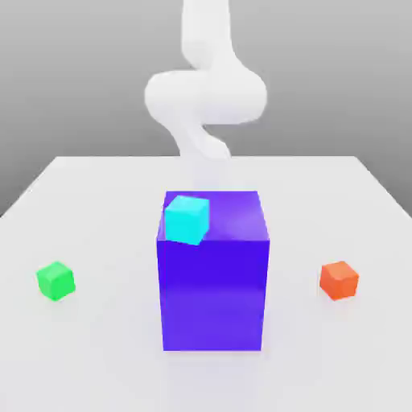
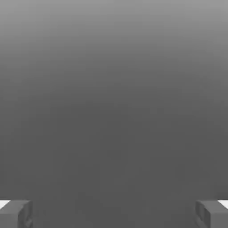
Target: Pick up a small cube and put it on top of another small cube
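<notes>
Hand view, claw [image 2: 114,214] wide open, fingers well apart, holding nothing

the smooth, glossy white robot arm [image 1: 205,96] has rounded, tube-like segments, a bulging horizontal joint with domed ends, and a narrower curved section below it. its shell shows pale grey shading. the two-fingered pincer [image 2: 114,214] has dark grey, blocky fingertips [image 2: 10,218] with angular edges and small white patches beside them.
</notes>
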Action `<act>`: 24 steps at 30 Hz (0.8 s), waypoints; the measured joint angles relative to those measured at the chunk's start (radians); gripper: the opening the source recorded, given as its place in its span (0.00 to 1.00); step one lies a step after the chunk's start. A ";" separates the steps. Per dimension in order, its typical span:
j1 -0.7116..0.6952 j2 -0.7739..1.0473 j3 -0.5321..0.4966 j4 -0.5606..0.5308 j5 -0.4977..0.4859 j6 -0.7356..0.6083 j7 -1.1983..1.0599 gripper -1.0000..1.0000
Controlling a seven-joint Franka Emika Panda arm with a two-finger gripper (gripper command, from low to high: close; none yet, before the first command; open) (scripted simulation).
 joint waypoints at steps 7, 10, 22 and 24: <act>-0.036 0.258 -0.073 0.052 -0.051 0.047 -0.103 0.50; -0.049 0.366 -0.111 0.073 -0.057 0.067 -0.158 0.50; -0.170 0.807 -0.217 0.159 0.049 0.151 -0.465 0.50; -0.198 0.881 -0.218 0.173 0.079 0.164 -0.524 0.50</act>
